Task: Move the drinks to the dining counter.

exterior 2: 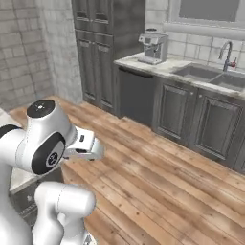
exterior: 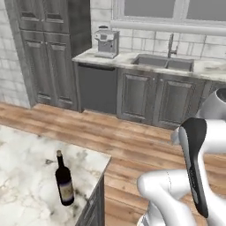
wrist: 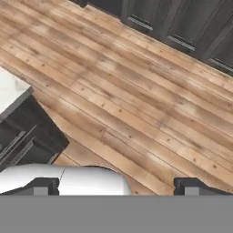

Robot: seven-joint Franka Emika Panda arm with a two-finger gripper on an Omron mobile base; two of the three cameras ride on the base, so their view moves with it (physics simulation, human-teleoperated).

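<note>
The wine bottle (exterior: 64, 180) stands upright on the small marble worktop (exterior: 26, 176), near that worktop's corner, above the grey drawer fronts (exterior: 93, 207); its long axis is vertical, neck up, pale label facing the left base camera. The gripper (wrist: 116, 186) is spread wide and holds nothing: in the hand view its two dark fingertips (wrist: 190, 185) sit well apart at the bottom edge, with bare wooden floor (wrist: 136, 91) beyond them. The hand points down and out over the floor toward the dark base cabinets, not at the bottle. A sliver of the white worktop edge (wrist: 11, 93) shows at the left of the hand view, with dark drawers beneath it. Judgement: the bottle lies off to the arm's left and well apart from the fingers, so the arm must swing left and approach side-on to close around the upright body. Sink (exterior: 163, 62) and coffee machine (exterior: 107, 43) stand on the far counter, irrelevant to the move.
</note>
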